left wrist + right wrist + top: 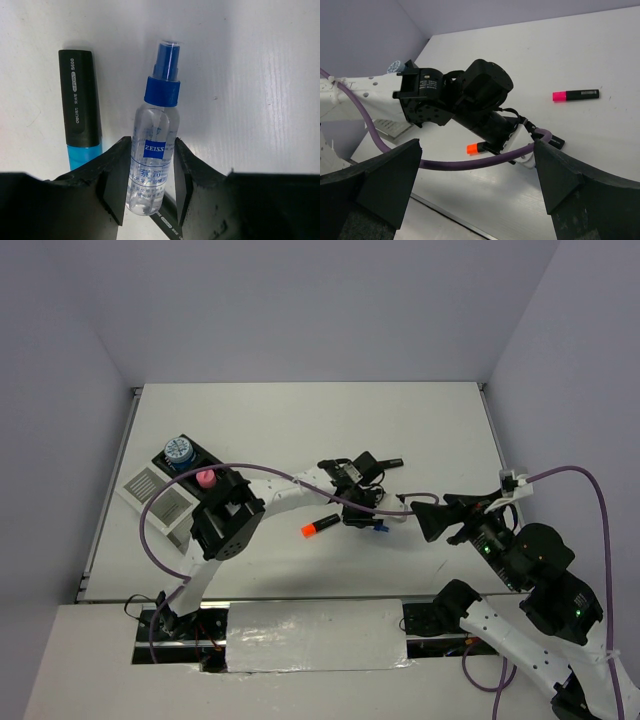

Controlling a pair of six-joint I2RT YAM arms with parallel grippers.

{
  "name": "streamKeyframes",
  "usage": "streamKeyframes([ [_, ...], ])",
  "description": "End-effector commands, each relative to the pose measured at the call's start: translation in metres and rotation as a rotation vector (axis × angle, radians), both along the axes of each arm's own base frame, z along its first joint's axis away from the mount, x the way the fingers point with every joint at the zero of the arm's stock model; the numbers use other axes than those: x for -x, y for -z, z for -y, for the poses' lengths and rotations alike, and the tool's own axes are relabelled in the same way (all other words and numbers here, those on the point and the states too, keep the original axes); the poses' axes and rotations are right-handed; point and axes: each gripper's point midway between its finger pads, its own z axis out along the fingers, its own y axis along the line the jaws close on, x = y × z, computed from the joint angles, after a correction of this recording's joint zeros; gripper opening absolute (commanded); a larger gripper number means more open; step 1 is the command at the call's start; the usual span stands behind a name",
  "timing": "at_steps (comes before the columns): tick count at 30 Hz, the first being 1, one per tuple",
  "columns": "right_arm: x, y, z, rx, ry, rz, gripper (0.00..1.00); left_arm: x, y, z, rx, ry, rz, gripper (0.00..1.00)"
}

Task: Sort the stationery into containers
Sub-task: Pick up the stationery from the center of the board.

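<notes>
Clear ZEISS spray bottle [155, 125] in left claw [152, 146]; right claw [476, 146] wide; S600 marker [80, 100] beside.

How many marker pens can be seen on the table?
3: the orange-capped marker lies left of the left gripper, the blue marker beside the spray bottle, the pink marker farther back. Others may be hidden.

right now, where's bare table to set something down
Free: the far table strip between back wall and pink marker; the strip between orange marker and near edge. Crowded: centre, where left gripper, spray bottle, blue marker and right gripper bunch.
</notes>
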Motion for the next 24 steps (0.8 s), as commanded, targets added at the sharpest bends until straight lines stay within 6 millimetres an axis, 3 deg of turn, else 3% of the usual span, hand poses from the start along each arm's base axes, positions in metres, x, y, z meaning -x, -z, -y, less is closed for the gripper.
streamKeyframes([
  [1,-0.002,-0.019,0.011,-0.053,0.057,0.05,1.0,0.0,-0.03,0.019,0.093,0.002,-0.01,0.15],
  [9,0.009,-0.04,0.044,-0.188,0.172,0.148,1.0,-0.011,-0.083,0.044,0.258,-0.077,0.023,0.01],
  [15,0.015,-0.066,0.067,-0.3,0.249,0.238,1.0,-0.038,-0.167,0.06,0.502,-0.251,0.062,0.0],
  [19,0.016,-0.076,0.085,-0.433,0.33,0.291,1.0,-0.039,-0.232,0.049,0.709,-0.404,-0.061,0.0],
  [20,0.014,-0.077,0.085,-0.457,0.34,0.295,1.0,-0.038,-0.231,0.042,0.719,-0.438,-0.101,0.0],
  [21,0.013,-0.085,0.086,-0.504,0.346,0.32,1.0,-0.037,-0.243,0.042,0.777,-0.467,-0.141,0.0],
  [22,0.008,-0.081,0.08,-0.504,0.337,0.316,1.0,-0.03,-0.266,0.036,0.845,-0.512,-0.197,0.0],
  [23,-0.001,-0.079,0.071,-0.49,0.332,0.302,1.0,-0.025,-0.255,0.03,0.843,-0.55,-0.235,0.0],
  [24,-0.005,-0.082,0.062,-0.494,0.305,0.301,1.0,-0.025,-0.266,0.028,0.905,-0.568,-0.25,0.0],
])
